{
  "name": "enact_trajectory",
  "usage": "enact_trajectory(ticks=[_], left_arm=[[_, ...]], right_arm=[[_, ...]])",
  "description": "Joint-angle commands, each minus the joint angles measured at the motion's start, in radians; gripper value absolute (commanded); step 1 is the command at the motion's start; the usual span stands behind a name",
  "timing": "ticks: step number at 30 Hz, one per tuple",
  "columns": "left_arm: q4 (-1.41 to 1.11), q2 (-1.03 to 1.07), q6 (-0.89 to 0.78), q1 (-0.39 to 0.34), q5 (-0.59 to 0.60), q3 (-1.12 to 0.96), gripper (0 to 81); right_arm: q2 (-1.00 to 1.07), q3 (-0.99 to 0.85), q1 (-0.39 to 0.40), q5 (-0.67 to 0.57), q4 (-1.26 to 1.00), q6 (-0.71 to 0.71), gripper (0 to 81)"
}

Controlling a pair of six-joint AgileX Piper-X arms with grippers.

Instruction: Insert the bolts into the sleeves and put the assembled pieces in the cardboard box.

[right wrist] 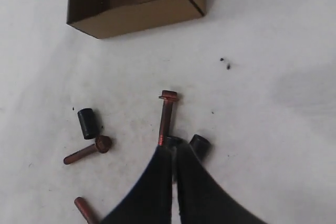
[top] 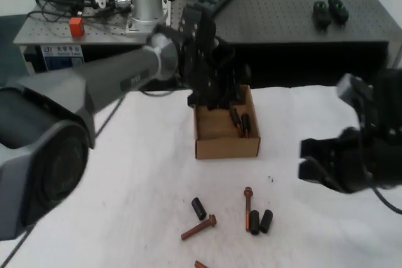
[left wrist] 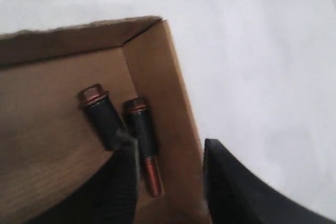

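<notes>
- Worrying mostly about the left end effector [left wrist: 168, 153]: it hangs over the cardboard box [left wrist: 152, 61] with one finger inside the side wall and one outside, so I reckon any sideways pull could snag that wall and drag the box across the counter [top: 125, 186]
- Its fingers are spread wide with nothing between them
- The two assembled pieces [left wrist: 102, 116] lie side by side in the box corner, close under the inner finger, so a dip could bump them too
- The right end effector [right wrist: 173, 156] is pinched fully together, gripping nothing, hovering just above a loose bolt [right wrist: 167, 116] and two sleeves [right wrist: 200, 145] huddled at its tip
- Going down closed like that would probably just shove them and send the sleeves rolling, so it needs to open up first
- Another bolt [right wrist: 86, 150] and a lone sleeve [right wrist: 88, 123] wait nearby on the counter
</notes>
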Motion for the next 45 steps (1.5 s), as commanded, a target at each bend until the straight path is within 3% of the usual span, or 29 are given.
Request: enact_trajectory(ticks=[1,5,7,15,21,31,42,45], left_arm=[[0.082,-0.135,0.095,0.036,-0.043,-0.002,25.8],[0.135,-0.311,0.256,0.083,-0.189,0.106,22.8],[0.13,-0.398,0.291,0.113,-0.188,0.196,22.8],[-0.016,-0.761,0.278,0.23,-0.188,0.686,22.8],[-0.05,-0.93,0.274,0.252,-0.185,0.897,22.8],[-0.033,-0.994,0.301,0.252,-0.111,0.967,22.8],[-0.03,-0.994,0.301,0.252,-0.111,0.967,22.8],[-0.031,-0.994,0.301,0.252,-0.071,0.967,22.8]], right_arm=[[0.021,-0.039,0.011,0.013,0.019,-0.012,3.2],[0.157,-0.123,0.073,0.075,0.035,-0.012,26.7],[0.208,-0.158,0.083,0.111,0.075,-0.012,32.6],[0.328,-0.211,0.095,0.148,0.229,-0.012,27.8],[0.392,-0.211,0.106,0.169,0.216,-0.003,27.8],[0.448,-0.211,0.11,0.108,0.164,0.038,27.8],[0.496,-0.211,0.13,0.112,0.168,0.013,27.4],[0.496,-0.211,0.13,0.142,0.16,-0.008,20.2]])
